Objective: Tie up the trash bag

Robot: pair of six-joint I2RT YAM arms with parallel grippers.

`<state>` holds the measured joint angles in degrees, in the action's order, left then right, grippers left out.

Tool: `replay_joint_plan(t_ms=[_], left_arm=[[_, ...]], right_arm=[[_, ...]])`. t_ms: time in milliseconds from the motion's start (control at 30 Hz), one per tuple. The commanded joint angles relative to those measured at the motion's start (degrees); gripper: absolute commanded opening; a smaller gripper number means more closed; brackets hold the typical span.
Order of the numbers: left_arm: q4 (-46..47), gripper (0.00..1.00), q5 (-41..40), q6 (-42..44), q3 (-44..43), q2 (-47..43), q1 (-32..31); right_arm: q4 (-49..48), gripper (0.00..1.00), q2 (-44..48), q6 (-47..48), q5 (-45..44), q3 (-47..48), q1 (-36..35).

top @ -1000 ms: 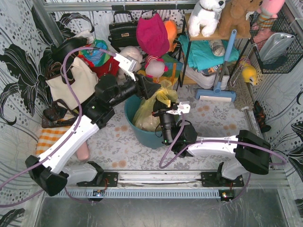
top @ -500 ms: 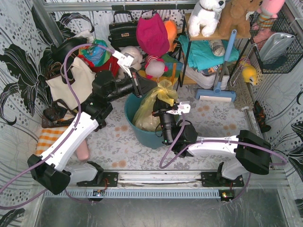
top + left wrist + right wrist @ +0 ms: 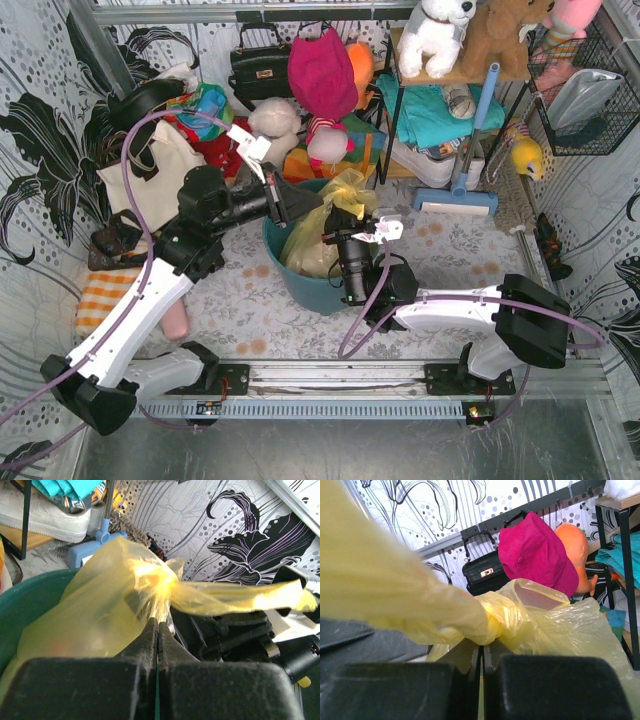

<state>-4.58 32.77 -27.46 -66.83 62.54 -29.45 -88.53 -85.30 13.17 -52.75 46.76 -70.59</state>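
Note:
The trash bag (image 3: pixel 312 238) is thin yellow plastic and sits in the round teal bin (image 3: pixel 300 285), with its top gathered into a knot-like bunch (image 3: pixel 348 195). My left gripper (image 3: pixel 296 205) is at the bin's left rim. In the left wrist view it (image 3: pixel 158 623) is shut, its tips empty just in front of the bag (image 3: pixel 95 610) below the bunch, from which a tail runs right. My right gripper (image 3: pixel 335 240) is at the bag's right side. Seen from its own wrist camera it (image 3: pixel 482 647) is shut just under the bunched yellow plastic (image 3: pixel 570 625), with yellow showing between the jaws.
A cream tote bag (image 3: pixel 160 175) stands left of the bin beside my left arm. Behind are a black handbag (image 3: pixel 260 65), a magenta cap (image 3: pixel 322 75) and a shelf with plush toys (image 3: pixel 440 30). A blue brush (image 3: pixel 458 195) stands at right, an orange checked cloth (image 3: pixel 100 295) at left.
My left gripper has moved a little toward the front and has gone from open to shut. The right arm has stayed put.

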Motion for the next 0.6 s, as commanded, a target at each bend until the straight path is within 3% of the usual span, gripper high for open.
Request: replay_joint_plan(t_ms=[0, 33, 200, 267, 333, 467, 567], left_arm=[[-3.31, 0.00, -2.22, 0.40, 1.14, -3.39, 0.36], [-5.61, 0.01, -5.39, 1.60, 0.77, -3.88, 0.41], [-10.51, 0.40, -21.54, 8.83, 1.08, -4.73, 0.41], [-10.20, 0.46, -24.94, 11.41, 1.02, -3.64, 0.38], [-8.27, 0.50, -23.60, 14.23, 0.87, -2.13, 0.42], [-2.73, 0.60, -11.39, 20.20, 1.95, -0.56, 0.36], [-1.44, 0.65, -6.69, 23.67, 1.99, 0.73, 0.36]], right_arm=[[-5.77, 0.00, -1.35, 2.74, -0.01, 2.32, -0.17], [-5.77, 0.00, -1.36, 2.74, 0.02, 2.36, -0.21], [-5.17, 0.00, -0.53, 2.73, -0.36, 1.64, -0.25], [-4.49, 0.00, -0.05, 2.64, -0.41, 1.50, -0.22], [-3.58, 0.00, 0.48, 2.37, -0.35, 1.40, -0.22], [-3.14, 0.00, 0.92, 2.45, -0.42, 1.22, -0.25], [-2.98, 0.00, 0.88, 2.39, -0.42, 1.31, -0.25]])
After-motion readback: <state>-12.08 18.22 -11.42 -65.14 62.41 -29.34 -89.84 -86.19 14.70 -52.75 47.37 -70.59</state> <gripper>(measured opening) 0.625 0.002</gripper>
